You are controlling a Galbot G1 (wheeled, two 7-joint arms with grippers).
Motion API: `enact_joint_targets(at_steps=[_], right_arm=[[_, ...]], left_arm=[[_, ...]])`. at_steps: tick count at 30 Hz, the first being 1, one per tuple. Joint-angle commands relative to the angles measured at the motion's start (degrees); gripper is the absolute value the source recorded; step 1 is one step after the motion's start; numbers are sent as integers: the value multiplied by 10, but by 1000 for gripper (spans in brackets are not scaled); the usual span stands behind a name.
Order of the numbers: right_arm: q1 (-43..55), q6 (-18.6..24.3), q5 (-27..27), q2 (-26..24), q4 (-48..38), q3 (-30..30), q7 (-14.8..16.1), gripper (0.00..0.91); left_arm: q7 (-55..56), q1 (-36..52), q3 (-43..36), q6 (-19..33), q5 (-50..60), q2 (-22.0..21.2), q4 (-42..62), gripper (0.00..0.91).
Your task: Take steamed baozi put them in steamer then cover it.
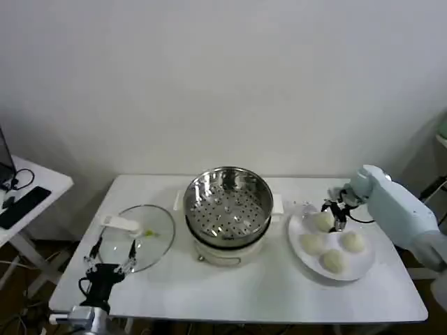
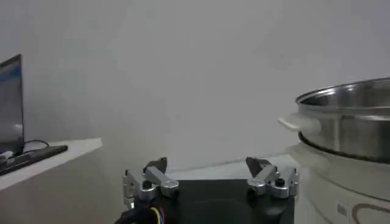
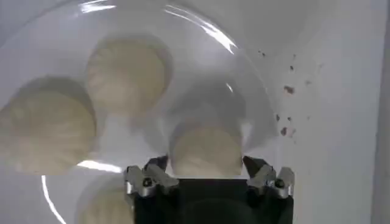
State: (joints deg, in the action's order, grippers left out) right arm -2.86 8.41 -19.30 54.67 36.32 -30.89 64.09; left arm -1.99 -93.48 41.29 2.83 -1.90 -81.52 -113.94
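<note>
The steamer, a shiny perforated basket on a cream pot base, stands mid-table with nothing in it. Several cream-white steamed baozi lie on a white plate to its right. My right gripper is lowered over the back-left baozi, open. In the right wrist view that baozi sits between the spread fingertips of the gripper. The glass cover with its white handle lies flat left of the steamer. My left gripper waits open at the cover's near edge, holding nothing.
A side table with a dark keyboard stands beyond the table's left edge. The left wrist view looks past the open gripper to the steamer's rim and a bare wall. Crumbs dot the table beside the plate.
</note>
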Motion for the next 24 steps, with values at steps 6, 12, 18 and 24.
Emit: enact_joint_targets(at_steps=[6, 12, 18, 24], right_arm=[[-1, -1, 0, 2, -5, 5, -1, 756], [12, -30, 64, -17, 29, -27, 0, 746], [82, -86, 201, -44, 74, -118, -1, 746], [219, -109, 304, -61, 113, -257, 3, 746]], left_arm=[[0, -2, -1, 0, 1, -1, 0, 907], [0, -3, 1, 0, 1, -1, -1, 907], [-3, -8, 1, 1, 0, -1, -9, 907], [-3, -12, 1, 2, -1, -2, -15, 907]])
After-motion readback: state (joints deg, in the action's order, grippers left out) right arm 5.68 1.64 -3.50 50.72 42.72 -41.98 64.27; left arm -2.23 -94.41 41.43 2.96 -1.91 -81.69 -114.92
